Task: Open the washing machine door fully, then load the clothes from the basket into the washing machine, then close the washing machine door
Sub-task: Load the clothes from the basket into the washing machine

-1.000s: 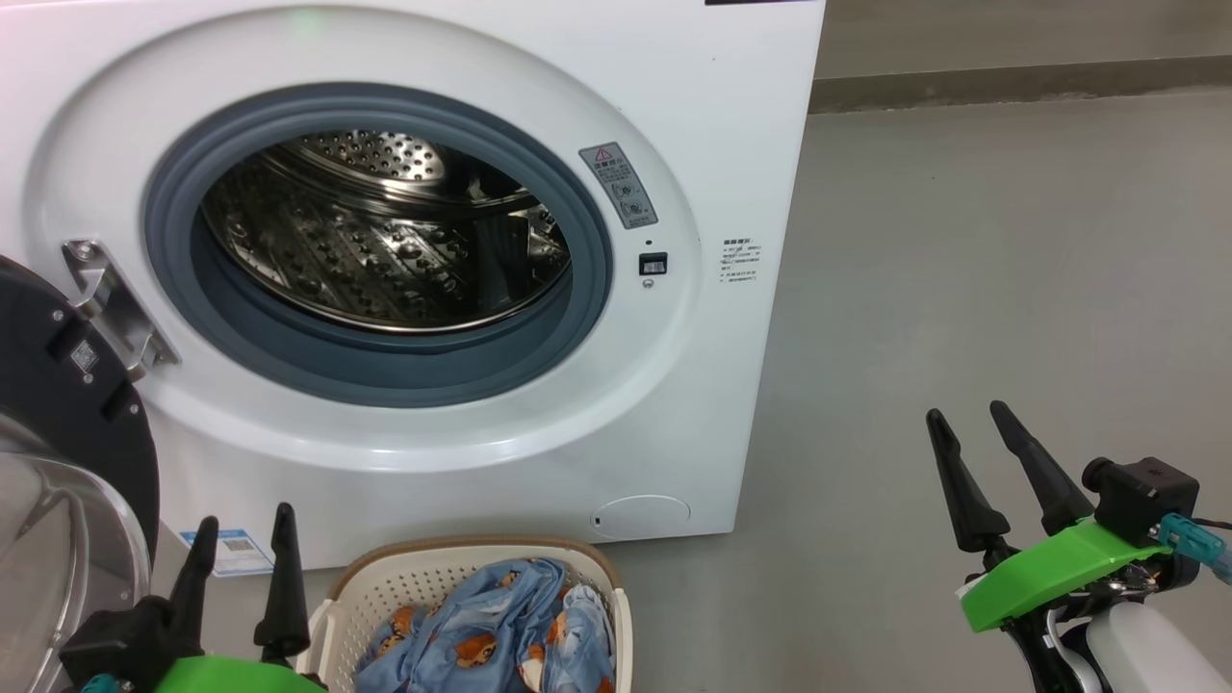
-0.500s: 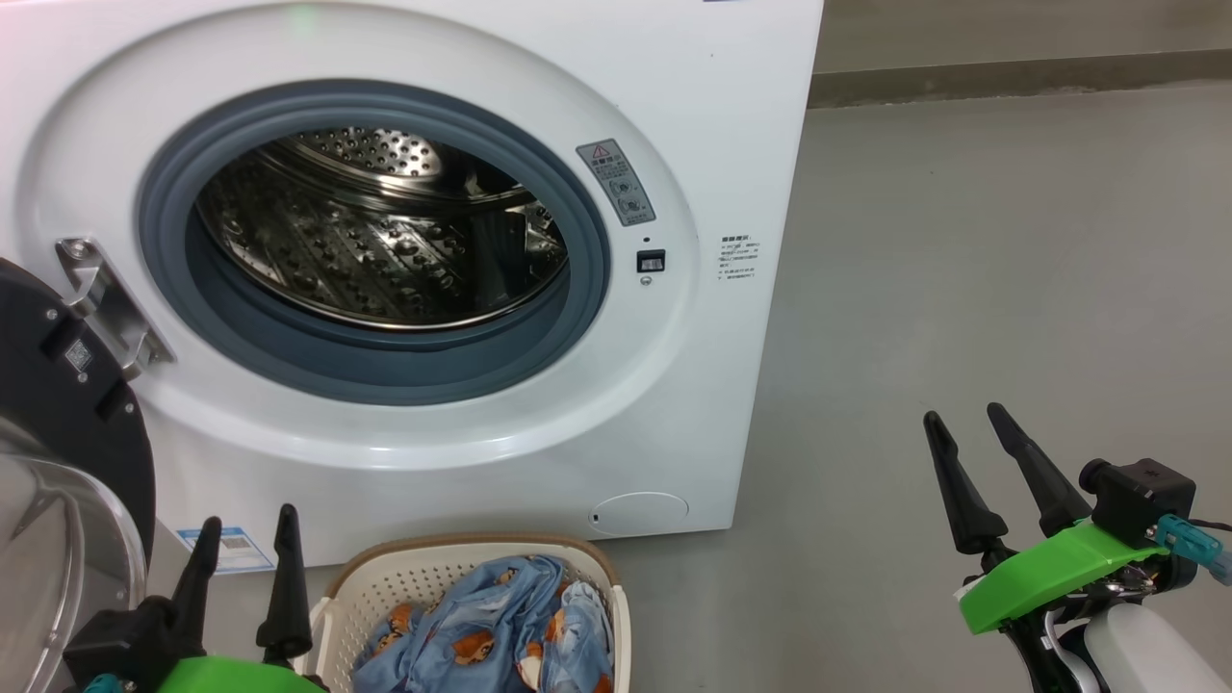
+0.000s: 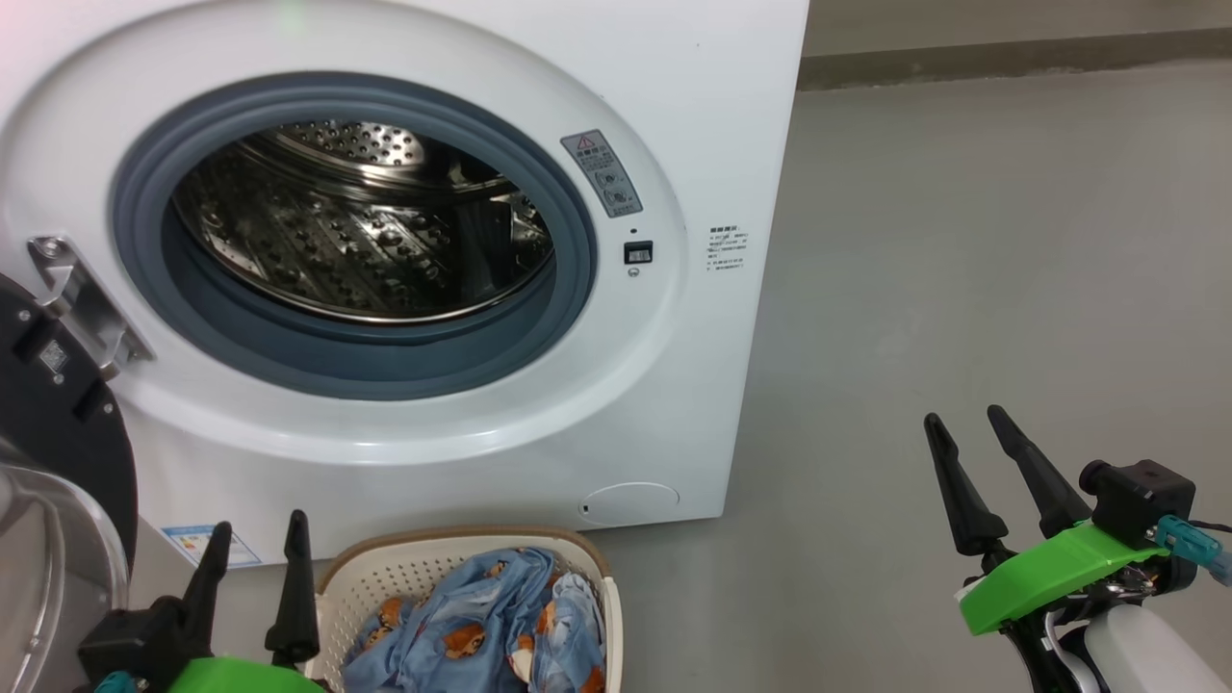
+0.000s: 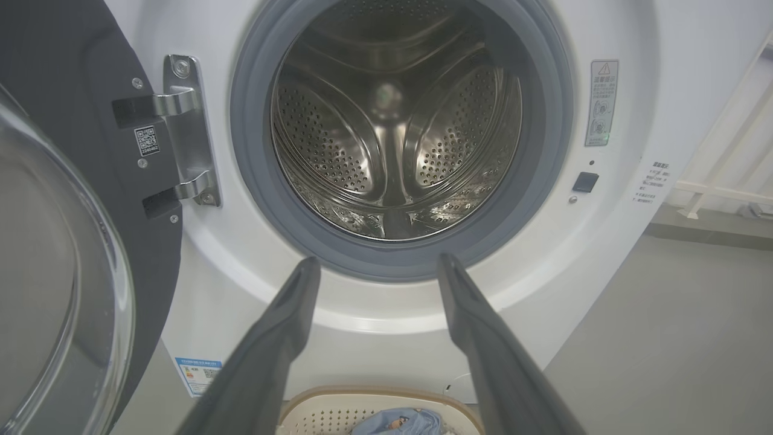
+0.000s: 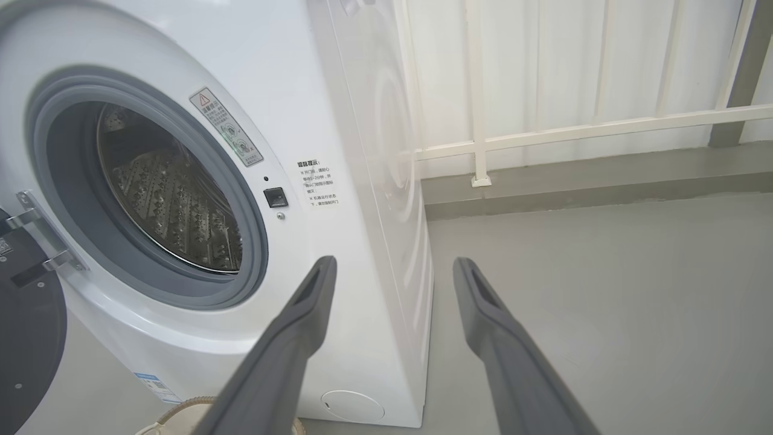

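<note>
Nearest, the left gripper [image 3: 261,522] has its jaws wide apart, holding nothing. Just right of it sits the basket [image 3: 452,534], cream plastic full of little holes, brown rim. The clothes [image 3: 481,621] lie crumpled inside, soft blue cloth with bears. The right gripper [image 3: 962,414], jaws apart and empty too, is well off to the right, so the left is closer. Farther back, the black glassy door [image 3: 58,433] hangs open at left, and the white washer [image 3: 712,115] shows a shiny drum [image 3: 356,241] that looks empty.
</note>
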Robot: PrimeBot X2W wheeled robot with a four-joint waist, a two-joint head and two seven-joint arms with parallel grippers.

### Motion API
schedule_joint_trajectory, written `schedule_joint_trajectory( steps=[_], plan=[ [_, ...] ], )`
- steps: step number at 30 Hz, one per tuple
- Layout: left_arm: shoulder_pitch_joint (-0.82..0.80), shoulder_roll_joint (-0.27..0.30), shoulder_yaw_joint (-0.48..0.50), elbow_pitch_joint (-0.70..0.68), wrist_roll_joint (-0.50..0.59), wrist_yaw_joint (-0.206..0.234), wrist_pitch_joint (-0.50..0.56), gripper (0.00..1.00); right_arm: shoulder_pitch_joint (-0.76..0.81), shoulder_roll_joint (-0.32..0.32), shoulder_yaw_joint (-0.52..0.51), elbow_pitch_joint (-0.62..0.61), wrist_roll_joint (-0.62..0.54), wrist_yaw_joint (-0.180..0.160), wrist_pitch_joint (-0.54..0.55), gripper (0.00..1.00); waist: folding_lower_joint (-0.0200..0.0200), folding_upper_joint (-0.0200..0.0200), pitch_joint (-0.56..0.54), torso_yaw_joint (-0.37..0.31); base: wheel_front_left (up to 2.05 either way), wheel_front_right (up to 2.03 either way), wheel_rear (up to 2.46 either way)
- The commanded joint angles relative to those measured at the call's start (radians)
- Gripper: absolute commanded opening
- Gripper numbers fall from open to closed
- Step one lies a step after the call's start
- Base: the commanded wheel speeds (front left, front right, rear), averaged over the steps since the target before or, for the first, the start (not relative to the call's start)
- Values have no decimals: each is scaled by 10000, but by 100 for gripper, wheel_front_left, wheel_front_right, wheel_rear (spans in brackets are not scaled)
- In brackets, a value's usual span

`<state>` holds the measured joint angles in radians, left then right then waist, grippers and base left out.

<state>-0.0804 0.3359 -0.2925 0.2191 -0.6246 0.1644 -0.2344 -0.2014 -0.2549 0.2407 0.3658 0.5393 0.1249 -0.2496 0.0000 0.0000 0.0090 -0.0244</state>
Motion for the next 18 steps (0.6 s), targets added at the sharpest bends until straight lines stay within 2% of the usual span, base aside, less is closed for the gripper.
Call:
schedule_joint_trajectory(
  steps=[1, 11, 18],
  plan=[
    [-520, 314, 315, -173, 79, 88, 1, 100, -350, -160, 118, -178, 102, 58, -122, 100, 0, 0, 83, -39, 0, 0, 0],
    [-812, 166, 38, -18, 165, 215, 231, 100, -526, -182, 3, -101, 142, 58, -122, 100, 0, 0, 782, -197, 0, 0, 0],
    [-1298, -105, -158, 581, 85, -41, 180, 100, -872, -250, -39, -125, 130, 58, -122, 100, 0, 0, 1659, -310, 0, 0, 0]
  ],
)
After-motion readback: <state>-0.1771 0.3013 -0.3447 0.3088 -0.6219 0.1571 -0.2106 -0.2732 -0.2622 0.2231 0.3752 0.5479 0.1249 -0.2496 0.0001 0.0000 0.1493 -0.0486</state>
